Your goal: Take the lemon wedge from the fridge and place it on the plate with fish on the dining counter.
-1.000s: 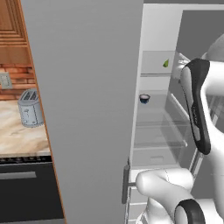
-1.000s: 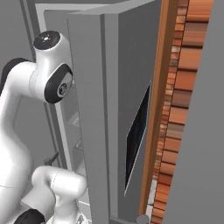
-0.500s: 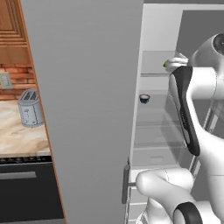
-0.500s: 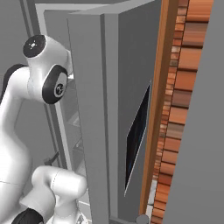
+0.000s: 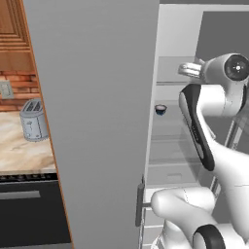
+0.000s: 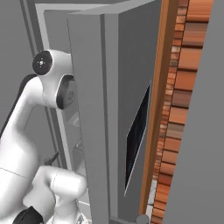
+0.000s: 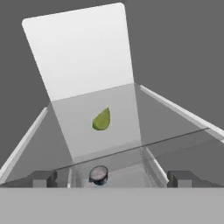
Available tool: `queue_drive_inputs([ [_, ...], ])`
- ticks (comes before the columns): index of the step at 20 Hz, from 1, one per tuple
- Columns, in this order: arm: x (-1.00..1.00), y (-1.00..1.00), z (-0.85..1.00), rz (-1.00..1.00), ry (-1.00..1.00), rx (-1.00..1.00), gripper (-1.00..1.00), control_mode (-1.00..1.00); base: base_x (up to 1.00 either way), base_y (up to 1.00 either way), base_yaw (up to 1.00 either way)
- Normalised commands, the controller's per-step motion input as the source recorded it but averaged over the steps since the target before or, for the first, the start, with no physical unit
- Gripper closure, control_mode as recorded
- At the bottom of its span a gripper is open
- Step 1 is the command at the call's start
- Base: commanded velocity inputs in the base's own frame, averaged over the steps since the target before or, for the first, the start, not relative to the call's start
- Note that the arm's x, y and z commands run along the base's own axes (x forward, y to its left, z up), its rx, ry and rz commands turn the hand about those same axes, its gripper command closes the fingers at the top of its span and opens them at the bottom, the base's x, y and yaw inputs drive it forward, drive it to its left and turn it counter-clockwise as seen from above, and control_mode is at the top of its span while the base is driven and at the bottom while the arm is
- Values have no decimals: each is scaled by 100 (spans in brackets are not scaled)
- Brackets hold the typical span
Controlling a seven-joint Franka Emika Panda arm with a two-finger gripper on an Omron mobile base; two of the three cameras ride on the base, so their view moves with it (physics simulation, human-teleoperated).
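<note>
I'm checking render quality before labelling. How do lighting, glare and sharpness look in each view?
Hand view: flat, soft light, the yellow-green lemon wedge slightly blurred on a clear glass shelf, no glare. Left base view: the tall grey fridge door evenly lit, shadowless. Right base view: the black touch panel shows only a faint sheen.

Nothing could be read anywhere. The black panel [image 6: 139, 135] on the fridge [image 5: 102, 121] door was dark and blank, with no figures or symbols lit. The grey door faces carried no brand or label. The toaster [image 5: 33, 120] on the bench [image 5: 22, 155] showed no lettering, and the switch plate [image 5: 6, 89] on the brick wall was plain. The small bowl [image 5: 160, 109] on the shelf bore no mark that I could make out.
</note>
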Motion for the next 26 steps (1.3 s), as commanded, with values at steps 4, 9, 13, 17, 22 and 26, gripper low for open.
queue_drive_inputs([
  [4, 56, 0, 55, 0, 3, 0, -100, -100, 0, 0, 0],
  [9, 7, 4, 13, 2, 2, -5, -100, -100, 0, 0, 0],
  [13, 12, 0, 0, 1, 0, -1, -100, -100, 0, 0, 0],
  [17, 22, 0, -18, 4, 0, -1, -100, -100, 0, 0, 0],
  [22, 37, 0, -13, 4, 2, 0, -100, -100, 0, 0, 0],
  [26, 39, -1, -6, 3, 6, 0, -100, -100, 0, 0, 0],
])
